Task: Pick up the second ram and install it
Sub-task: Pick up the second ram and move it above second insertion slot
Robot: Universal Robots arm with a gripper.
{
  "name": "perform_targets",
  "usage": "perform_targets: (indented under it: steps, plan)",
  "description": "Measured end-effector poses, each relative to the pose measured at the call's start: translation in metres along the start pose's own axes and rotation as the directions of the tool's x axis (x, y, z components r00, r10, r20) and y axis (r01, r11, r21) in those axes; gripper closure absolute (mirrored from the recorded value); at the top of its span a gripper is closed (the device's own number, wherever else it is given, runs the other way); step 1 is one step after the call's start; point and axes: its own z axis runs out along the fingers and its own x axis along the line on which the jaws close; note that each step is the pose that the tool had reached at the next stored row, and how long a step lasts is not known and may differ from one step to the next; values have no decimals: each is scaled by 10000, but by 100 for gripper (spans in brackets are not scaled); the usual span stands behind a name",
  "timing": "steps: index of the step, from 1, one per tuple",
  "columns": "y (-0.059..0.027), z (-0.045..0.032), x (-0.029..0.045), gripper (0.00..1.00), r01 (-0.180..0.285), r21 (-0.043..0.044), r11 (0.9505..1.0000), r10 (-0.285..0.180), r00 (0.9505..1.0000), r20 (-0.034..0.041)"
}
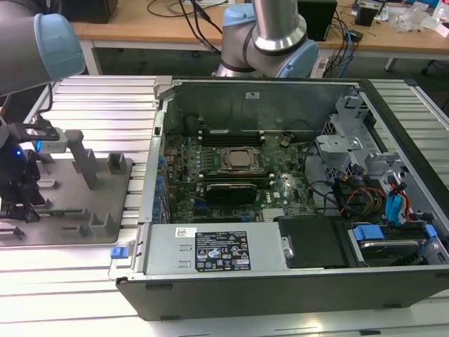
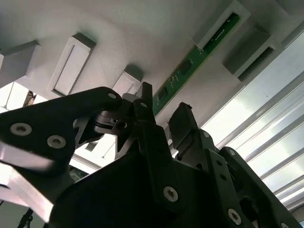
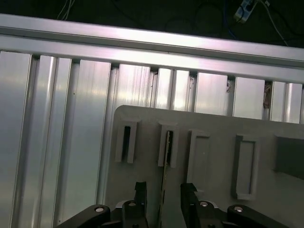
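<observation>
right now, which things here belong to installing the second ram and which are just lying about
Job: thin dark green memory stick standing in the grey fixture plate; black gripper, open, straddling it; long black slots on the green motherboard.
Lying about: silver power supply box; orange and blue drive cables; other grey fixture blocks.

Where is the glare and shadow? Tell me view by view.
Exterior view: the slatted table blooms white at the exterior view's left, and the case interior lies shaded. Second wrist view: the gripper is a dark backlit mass before the second ram. First wrist view: glare streaks the aluminium rail.
</observation>
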Motion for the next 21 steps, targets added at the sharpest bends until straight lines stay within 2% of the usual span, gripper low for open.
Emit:
perform_targets:
  steps: [5, 6, 7, 8, 12, 15, 21]
  plan:
    - [0, 4, 0, 61, 0, -1, 10000, 0, 10000, -1]
    - [0, 5, 0, 69, 0, 0, 10000, 0, 10000, 0]
    - [0, 6, 0, 69, 0, -1, 10000, 0, 10000, -1]
    - [0, 7, 0, 78, 0, -1, 10000, 0, 10000, 0]
    - [0, -7, 0, 78, -11, 2, 10000, 11, 10000, 0]
    - [1, -20, 0, 78, -350, 5, 9994, 350, 9994, 18]
    - [1, -38, 0, 78, -356, 6, 9994, 356, 9994, 19]
